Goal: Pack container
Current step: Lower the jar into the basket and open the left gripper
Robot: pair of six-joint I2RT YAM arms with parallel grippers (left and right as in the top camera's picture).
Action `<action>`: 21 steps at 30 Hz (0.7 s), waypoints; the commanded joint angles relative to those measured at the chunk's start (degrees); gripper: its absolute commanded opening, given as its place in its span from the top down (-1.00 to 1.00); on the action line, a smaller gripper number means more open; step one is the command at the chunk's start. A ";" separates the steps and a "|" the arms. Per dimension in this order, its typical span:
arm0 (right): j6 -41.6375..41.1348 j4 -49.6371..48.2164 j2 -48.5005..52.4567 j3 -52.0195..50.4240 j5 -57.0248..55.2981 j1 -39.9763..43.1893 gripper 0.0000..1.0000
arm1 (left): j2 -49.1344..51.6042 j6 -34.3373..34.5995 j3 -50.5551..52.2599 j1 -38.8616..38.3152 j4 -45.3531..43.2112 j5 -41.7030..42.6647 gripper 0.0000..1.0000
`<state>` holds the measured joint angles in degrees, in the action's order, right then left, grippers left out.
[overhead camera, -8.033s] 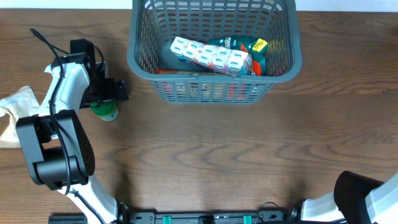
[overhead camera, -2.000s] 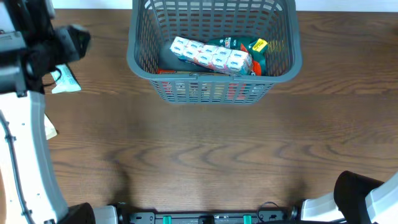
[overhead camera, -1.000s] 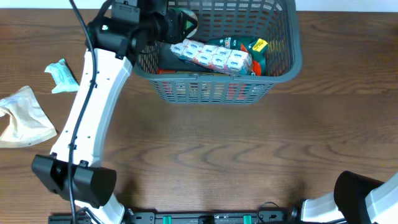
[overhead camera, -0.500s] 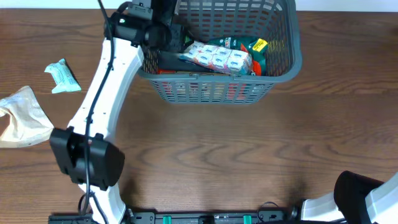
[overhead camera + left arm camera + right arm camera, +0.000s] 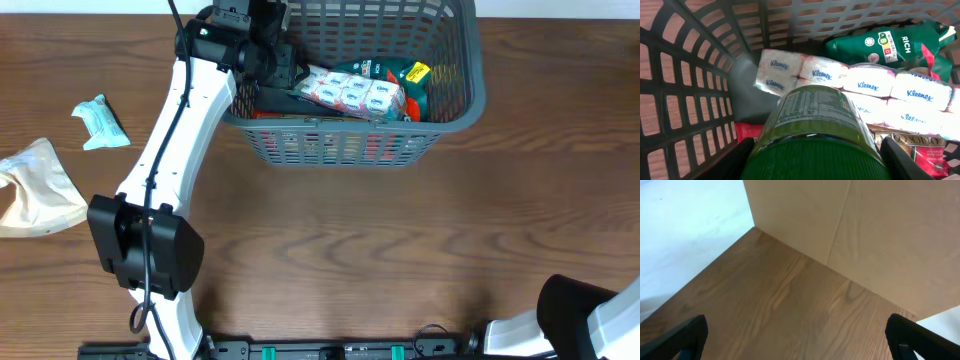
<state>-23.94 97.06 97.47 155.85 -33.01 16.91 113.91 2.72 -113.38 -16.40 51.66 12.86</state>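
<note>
Clamping a green jar (image 5: 812, 125) in the left gripper (image 5: 815, 160), high inside the container (image 5: 345, 145), lattice walls to its left and ahead. Probably best lowered into the bare corner just ahead, beside the tissue packs (image 5: 880, 87) (no dropping), then released. Elsewhere, with the right gripper (image 5: 797, 340) spread wide, empty, over wood-grain table (image 5: 400, 250), beige panel (image 5: 865, 230) beyond.

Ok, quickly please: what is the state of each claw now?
Left claw: closed on the green jar.
Right claw: open, holding nothing.
</note>
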 commanded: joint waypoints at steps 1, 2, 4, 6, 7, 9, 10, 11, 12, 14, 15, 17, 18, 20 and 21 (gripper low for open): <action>-0.87 0.11 0.09 -0.07 -0.57 0.31 -0.99 | -0.72 -0.94 -1.29 -0.07 -0.07 -0.70 0.82; -0.87 0.11 0.09 -0.07 -0.57 0.31 -0.98 | -0.72 -0.94 -1.29 -0.07 -0.04 -0.70 0.83; -0.87 0.11 0.09 -0.07 -0.57 0.33 -0.99 | -0.72 -0.94 -1.22 -0.07 0.04 -0.72 0.82; -0.87 0.11 0.09 -0.07 -0.57 0.31 -0.99 | -0.59 -0.94 -1.22 -0.07 0.20 -1.25 0.82; -0.87 0.11 0.09 -0.07 -0.57 0.31 -0.99 | -0.44 -0.92 -1.22 -0.09 0.35 -2.08 0.83; -0.87 0.11 0.09 -0.07 -0.57 0.31 -0.98 | -0.07 -0.94 -1.22 -0.07 0.63 -3.26 0.83; -0.87 0.11 0.09 -0.07 -0.57 0.31 -0.99 | 0.07 -0.94 -1.22 -0.07 0.81 -3.32 0.83; -0.87 0.11 0.09 -0.07 -0.57 0.31 -0.98 | 0.35 -0.94 -1.22 -0.07 0.81 -3.32 0.83; -0.87 0.11 0.09 -0.07 -0.57 0.31 -0.99 | 0.50 -0.94 -1.22 -0.07 0.79 -3.30 0.74; -0.87 0.11 0.09 -0.07 -0.57 0.31 -0.99 | 0.57 -0.94 -1.22 -0.09 0.59 -3.28 -0.18; -0.87 0.11 0.09 -0.07 -0.55 0.31 -0.98 | 0.57 -0.94 -1.22 -0.07 0.55 -3.28 -0.43; -0.87 0.11 0.09 -0.07 -0.57 0.31 -0.98 | 0.55 -0.94 -1.22 -0.07 0.50 -3.26 -0.79; -0.87 0.11 0.09 -0.07 -0.57 0.31 -0.98 | 0.55 -0.94 -1.22 -0.07 0.55 -3.23 -0.89; -0.87 0.13 0.09 -0.07 -0.57 0.31 -0.98 | 0.55 -0.94 -1.22 -0.07 0.57 -2.58 -0.97; -0.87 0.11 0.09 -0.07 -0.57 0.31 -0.99 | 0.52 -0.94 -1.25 -0.07 0.42 -1.49 -1.00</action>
<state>-23.94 97.06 97.47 155.85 -32.99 16.91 113.93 2.46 -113.38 -16.91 52.10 10.74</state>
